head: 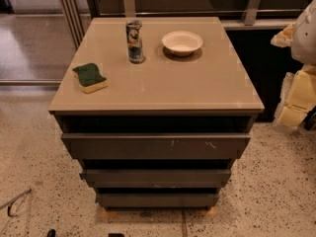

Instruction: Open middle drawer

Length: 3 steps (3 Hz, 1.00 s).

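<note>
The middle drawer (155,177) is a long flat dark grey-brown front without a handle, low on the cabinet facing me, with a small blue bit at its left end. Above it is the widest front (155,146) with white scratch marks. Below it is the narrowest front (157,200). A dark gap shows above each front. My gripper is in view. Only a white and yellowish part of it shows at the right edge, well away from the drawers.
The cabinet top (163,88) holds a green and yellow sponge (90,77) at the left, a tall can (134,41) and a white bowl (181,42) at the back. Speckled floor surrounds the cabinet. A thin grey hooked object (15,202) lies at the bottom left.
</note>
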Motion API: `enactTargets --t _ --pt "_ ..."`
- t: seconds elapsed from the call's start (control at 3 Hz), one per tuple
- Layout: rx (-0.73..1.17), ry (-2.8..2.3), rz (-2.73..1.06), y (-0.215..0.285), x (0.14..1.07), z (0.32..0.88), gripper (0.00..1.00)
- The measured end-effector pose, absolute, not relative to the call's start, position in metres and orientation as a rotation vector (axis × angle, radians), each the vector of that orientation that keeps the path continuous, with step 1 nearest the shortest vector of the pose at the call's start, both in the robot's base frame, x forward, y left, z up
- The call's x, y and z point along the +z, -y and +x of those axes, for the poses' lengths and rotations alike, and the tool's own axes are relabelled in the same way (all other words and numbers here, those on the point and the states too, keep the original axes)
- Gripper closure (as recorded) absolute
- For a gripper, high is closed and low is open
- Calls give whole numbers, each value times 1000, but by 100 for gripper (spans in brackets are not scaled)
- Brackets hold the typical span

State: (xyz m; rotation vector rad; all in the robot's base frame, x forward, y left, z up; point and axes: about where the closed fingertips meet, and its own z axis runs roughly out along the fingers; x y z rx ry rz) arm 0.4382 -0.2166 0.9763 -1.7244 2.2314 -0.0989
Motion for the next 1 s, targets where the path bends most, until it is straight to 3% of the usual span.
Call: enactTargets --t 0.33,1.0 --pt "-99 -2231 -1724 217 976 438 0" --pt "-29 -2221 -1703 212 944 438 42"
